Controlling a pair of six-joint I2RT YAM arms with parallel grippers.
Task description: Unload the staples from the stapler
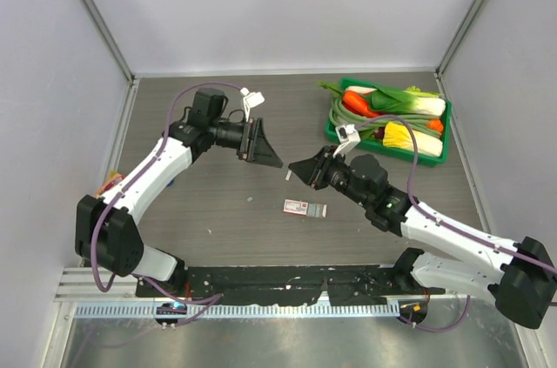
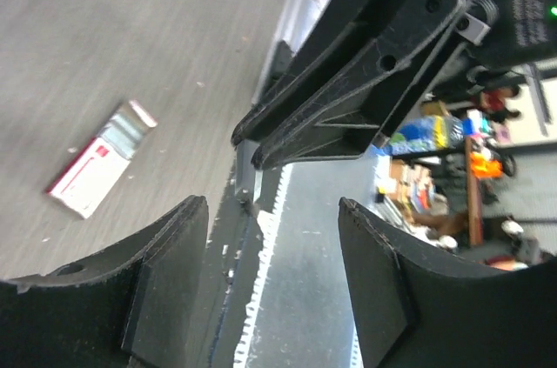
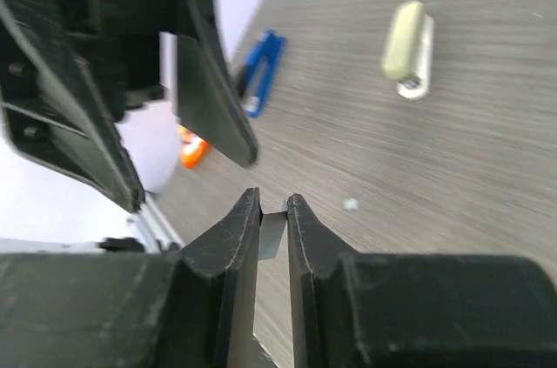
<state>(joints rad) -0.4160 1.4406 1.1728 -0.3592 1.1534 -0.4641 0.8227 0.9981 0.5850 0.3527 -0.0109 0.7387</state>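
A short grey strip of staples (image 3: pixel 272 230) is pinched between the tips of my right gripper (image 3: pixel 273 201), which is shut on it above the table. The same strip (image 1: pixel 286 174) shows as a pale sliver at that gripper's tip (image 1: pixel 296 168) and hangs below it (image 2: pixel 247 182) in the left wrist view. My left gripper (image 2: pixel 271 211) faces it, open and holding nothing, a little to the left (image 1: pixel 265 149). The blue stapler (image 3: pixel 261 72) lies on the table beyond; the top view does not show it.
A pink-and-white box (image 1: pixel 304 208) lies flat on the table below both grippers. A green tray (image 1: pixel 336 129) of vegetables stands at the back right. A cream stapler-like object (image 3: pixel 407 50) and an orange item (image 3: pixel 193 150) lie further off.
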